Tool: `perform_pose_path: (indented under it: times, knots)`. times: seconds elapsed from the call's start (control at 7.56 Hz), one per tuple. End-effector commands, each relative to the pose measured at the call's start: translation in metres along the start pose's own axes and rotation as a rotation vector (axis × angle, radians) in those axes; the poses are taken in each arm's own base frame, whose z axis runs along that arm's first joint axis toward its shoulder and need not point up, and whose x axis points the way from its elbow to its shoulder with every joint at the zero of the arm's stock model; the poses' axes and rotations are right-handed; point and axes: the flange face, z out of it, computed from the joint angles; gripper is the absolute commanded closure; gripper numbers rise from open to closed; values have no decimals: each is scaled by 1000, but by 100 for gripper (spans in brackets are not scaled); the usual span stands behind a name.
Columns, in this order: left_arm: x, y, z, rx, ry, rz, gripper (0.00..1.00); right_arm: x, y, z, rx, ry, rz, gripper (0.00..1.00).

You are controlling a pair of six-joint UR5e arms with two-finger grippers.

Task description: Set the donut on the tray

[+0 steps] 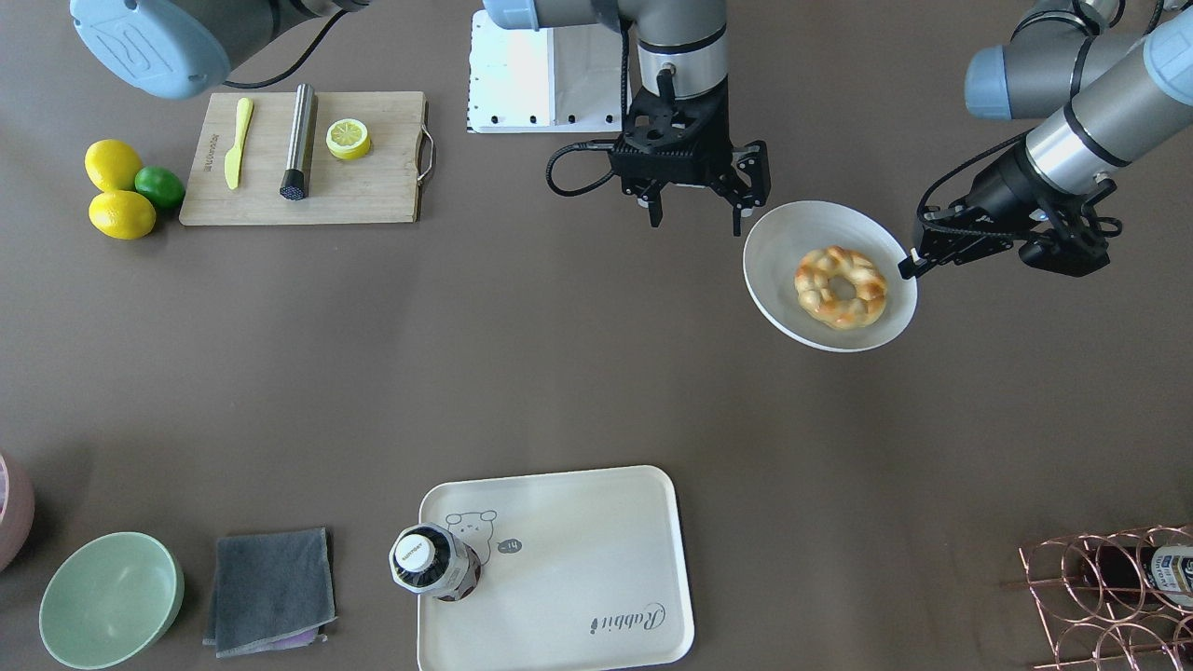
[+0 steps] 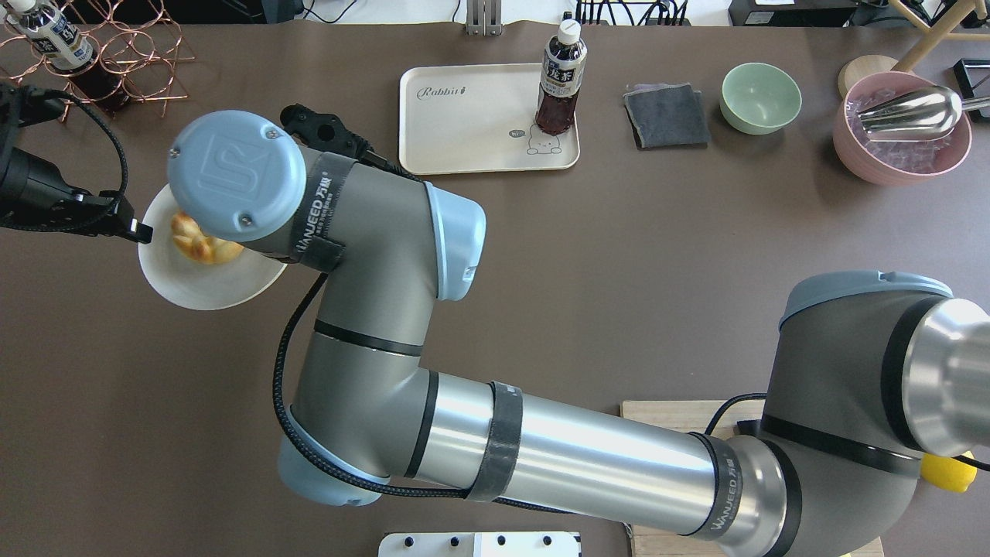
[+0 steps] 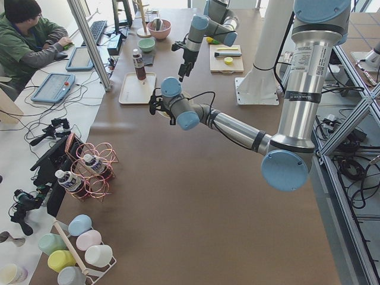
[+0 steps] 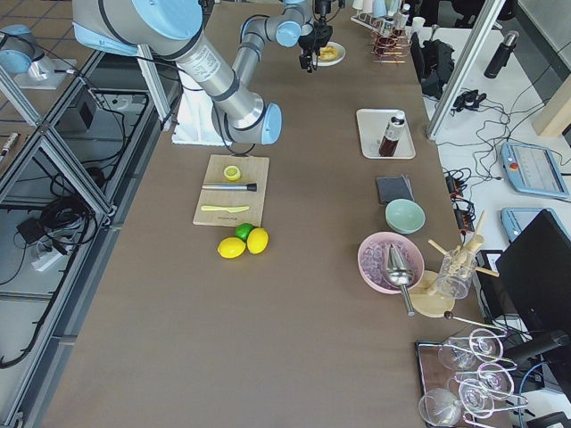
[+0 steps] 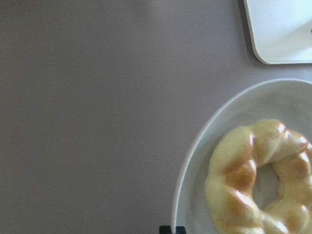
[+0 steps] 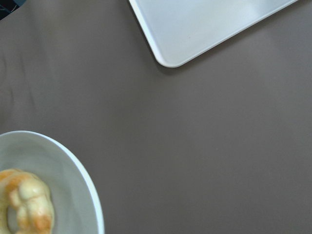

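Observation:
The donut [image 1: 841,286] lies in a round white plate [image 1: 778,261]; it also shows in the overhead view [image 2: 197,244] and in both wrist views [image 5: 258,180] [image 6: 27,204]. My left gripper [image 1: 909,266] is shut on the plate's rim. My right gripper [image 1: 696,212] hangs open and empty just beside the plate's other side, its fingers pointing down. The cream tray [image 1: 578,559] with the bear drawing lies across the table, apart from the plate. A dark bottle [image 1: 433,559] stands on the tray's corner by the bear.
A cutting board [image 1: 373,186] holds a lemon half, a yellow knife and a metal muddler, with lemons [image 1: 116,191] and a lime beside it. A green bowl [image 1: 110,598] and grey cloth [image 1: 270,589] lie near the tray. A copper bottle rack [image 1: 1114,592] stands at the corner.

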Motion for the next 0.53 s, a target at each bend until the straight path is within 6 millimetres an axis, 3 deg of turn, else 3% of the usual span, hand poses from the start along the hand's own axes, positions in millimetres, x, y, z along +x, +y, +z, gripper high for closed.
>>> perform_pose_path:
  times: [0.0,0.13,0.4]
  knots:
    - [48,-62,27,5,13,-159,100,108,-98,-11,-32,34,-155,0]
    - [69,-88,39,6,14,-190,100,167,-144,-10,-55,76,-226,0]
    - [126,-123,77,55,-6,-282,100,238,-218,-12,-74,138,-336,0]
